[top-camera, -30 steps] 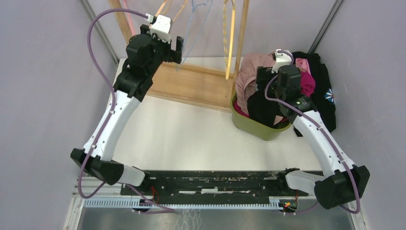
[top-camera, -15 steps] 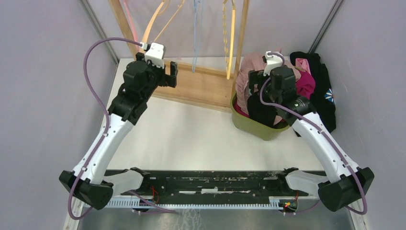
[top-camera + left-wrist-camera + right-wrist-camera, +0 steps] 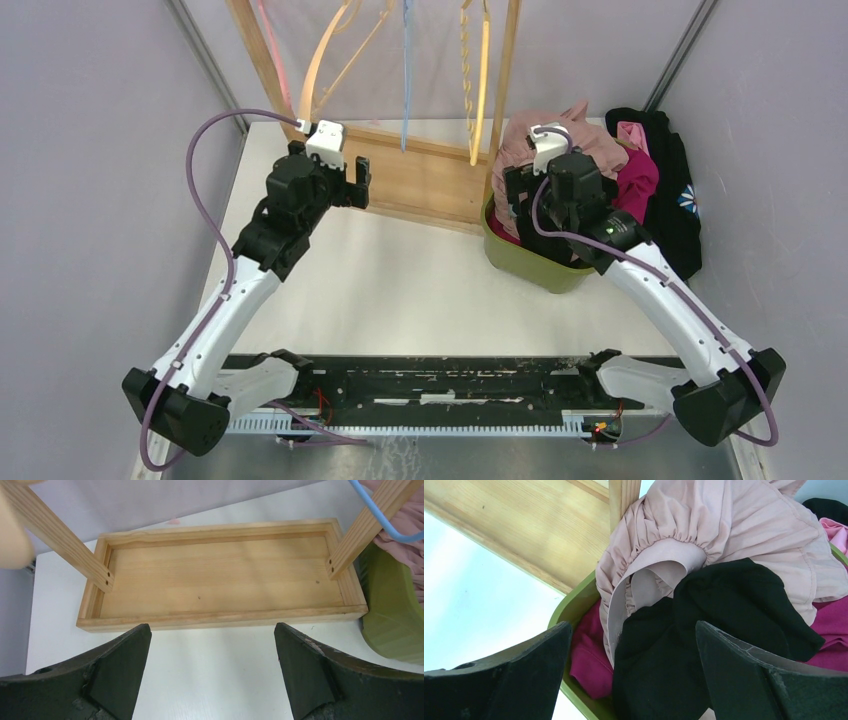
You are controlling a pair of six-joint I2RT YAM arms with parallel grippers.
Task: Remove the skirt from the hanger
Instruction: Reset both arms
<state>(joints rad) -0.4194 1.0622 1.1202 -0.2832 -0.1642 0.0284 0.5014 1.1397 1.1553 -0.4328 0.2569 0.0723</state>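
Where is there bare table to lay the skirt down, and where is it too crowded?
The widest bare patch is the table between the rack base, the bin and the mount rail. The rack base's floor is also bare, though hangers dangle over it. Crowded: the bin, heaped with clothes, and the corner right of it.

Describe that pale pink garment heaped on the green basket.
The pale pink garment looks like soft, thin cloth, closely gathered into a smooth waistband that curls open toward the camera. It lies crumpled on top of the pile in the green basket, spilling over the rim by the wooden post. A black cloth lies across its front, and magenta fabric sits beneath.
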